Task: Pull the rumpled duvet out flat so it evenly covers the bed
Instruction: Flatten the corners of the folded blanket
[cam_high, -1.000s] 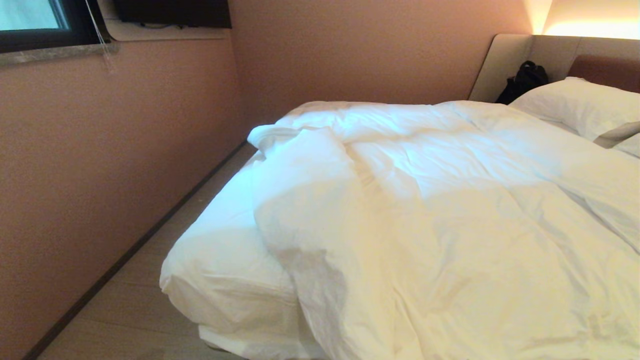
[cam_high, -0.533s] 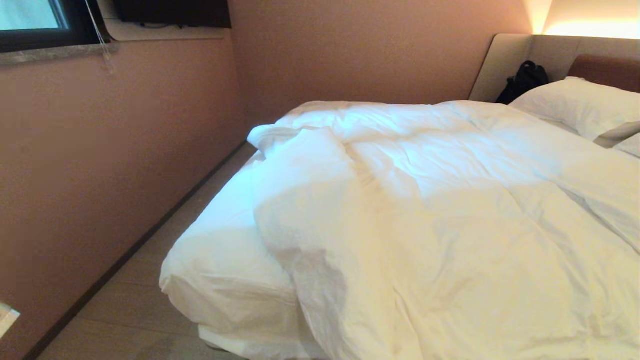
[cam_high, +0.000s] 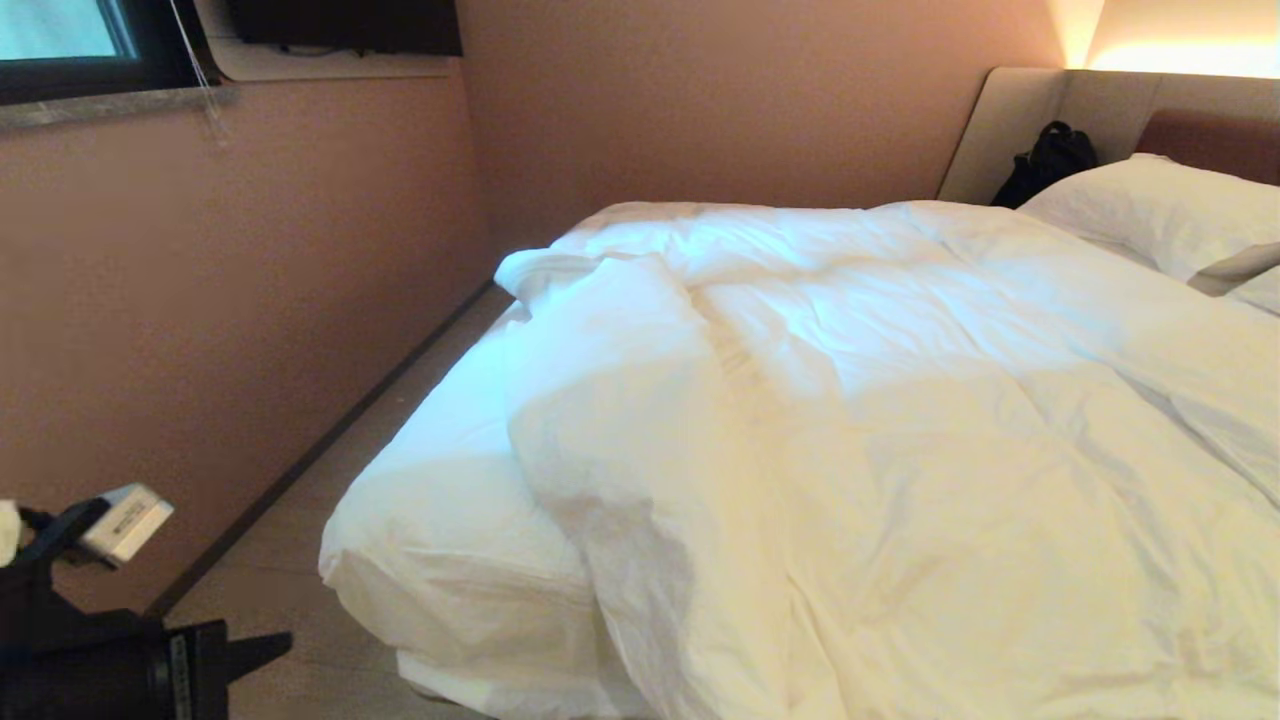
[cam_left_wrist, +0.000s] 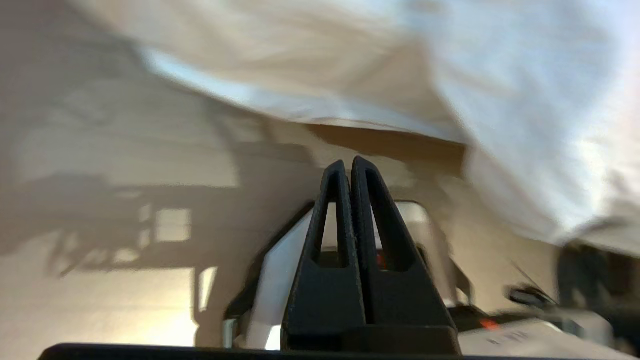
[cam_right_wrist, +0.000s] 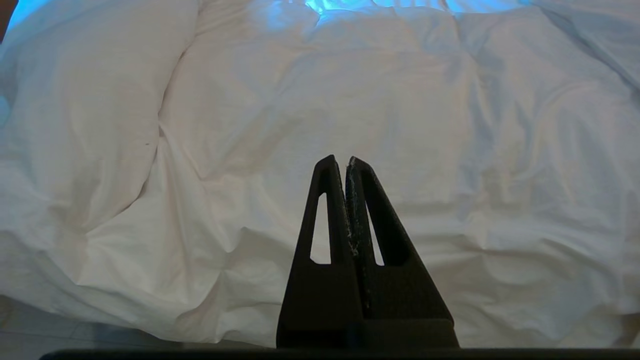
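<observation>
A rumpled white duvet (cam_high: 900, 450) lies bunched away from the bed's (cam_high: 440, 540) foot corner; the left tool (cam_left_wrist: 348, 167), pressed together and empty, approaches to straighten it.

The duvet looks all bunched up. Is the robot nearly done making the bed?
Not nearly. The duvet lies rumpled and folded back, leaving a corner of the bed bare. Neither the left gripper nor the right gripper holds anything; both are shut. All the pulling is left.
</observation>
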